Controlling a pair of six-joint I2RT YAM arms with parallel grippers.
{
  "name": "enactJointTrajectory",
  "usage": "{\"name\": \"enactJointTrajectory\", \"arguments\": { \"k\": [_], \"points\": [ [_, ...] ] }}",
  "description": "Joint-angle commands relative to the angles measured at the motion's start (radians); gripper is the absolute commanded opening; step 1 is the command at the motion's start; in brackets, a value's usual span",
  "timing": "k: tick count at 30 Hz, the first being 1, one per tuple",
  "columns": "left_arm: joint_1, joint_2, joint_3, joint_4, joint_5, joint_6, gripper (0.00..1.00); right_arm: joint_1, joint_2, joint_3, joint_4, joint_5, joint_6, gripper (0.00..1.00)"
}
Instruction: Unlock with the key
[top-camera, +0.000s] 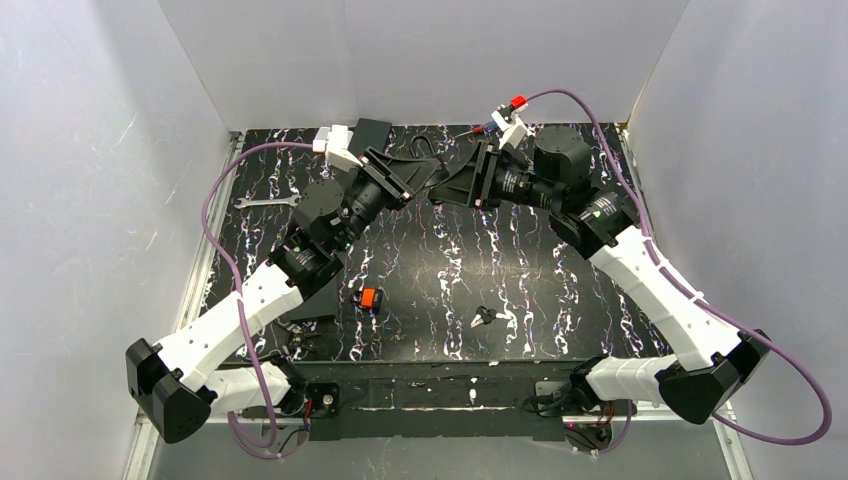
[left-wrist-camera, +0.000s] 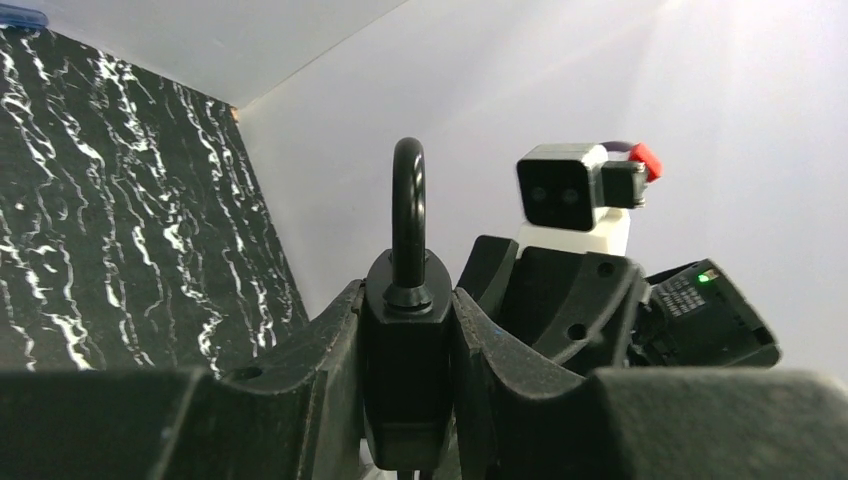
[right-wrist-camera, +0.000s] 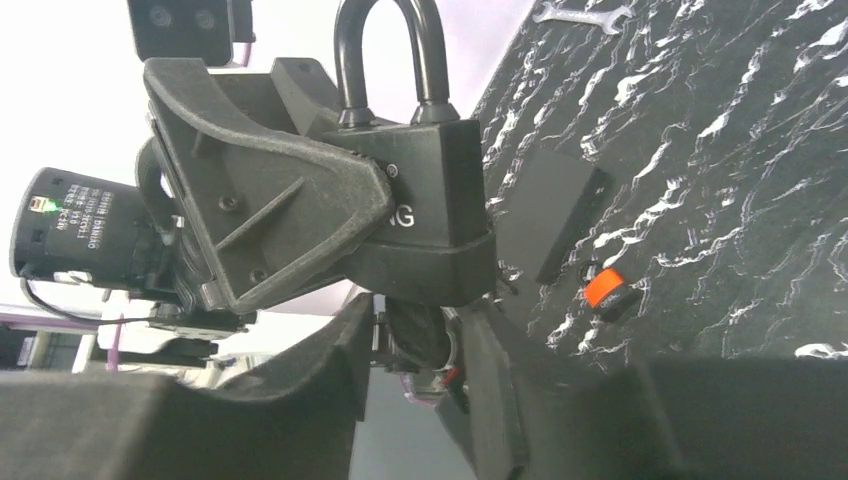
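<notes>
My left gripper (top-camera: 418, 178) is shut on the black padlock (top-camera: 430, 170) and holds it above the back of the table. In the left wrist view the padlock (left-wrist-camera: 405, 340) stands upright between the fingers, shackle closed. My right gripper (top-camera: 452, 188) meets it from the right. In the right wrist view my right gripper (right-wrist-camera: 420, 350) is opening around the dark head of the key (right-wrist-camera: 416, 335), pressed against the underside of the padlock (right-wrist-camera: 440, 200). The blade is hidden in the lock body. The left gripper's fingers (right-wrist-camera: 260, 200) clamp the padlock's side.
A small orange-bodied block (top-camera: 368, 298) lies front left of centre. A small dark and silvery piece (top-camera: 485, 318) lies near the front middle. A silver wrench (top-camera: 265, 201) lies at the left. A black flat box (top-camera: 372, 130) sits at the back edge. White walls surround the table.
</notes>
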Motion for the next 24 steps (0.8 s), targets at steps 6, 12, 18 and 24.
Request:
{"name": "enactJointTrajectory", "arguments": {
  "k": [6, 12, 18, 24],
  "points": [
    [-0.001, -0.043, -0.009, 0.081, -0.059, 0.057, 0.0, 0.005, -0.008, 0.124, -0.152, 0.085, -0.136, 0.86],
    [-0.008, -0.028, 0.016, 0.013, -0.114, 0.041, 0.0, 0.022, 0.041, 0.227, -0.314, 0.136, -0.22, 0.88],
    [-0.015, 0.01, 0.075, -0.109, -0.143, 0.019, 0.0, 0.115, 0.09, 0.336, -0.451, 0.309, -0.335, 0.87],
    [-0.027, 0.024, 0.091, -0.152, -0.203, -0.031, 0.0, 0.288, 0.172, 0.436, -0.572, 0.588, -0.381, 0.83]
  ]
}}
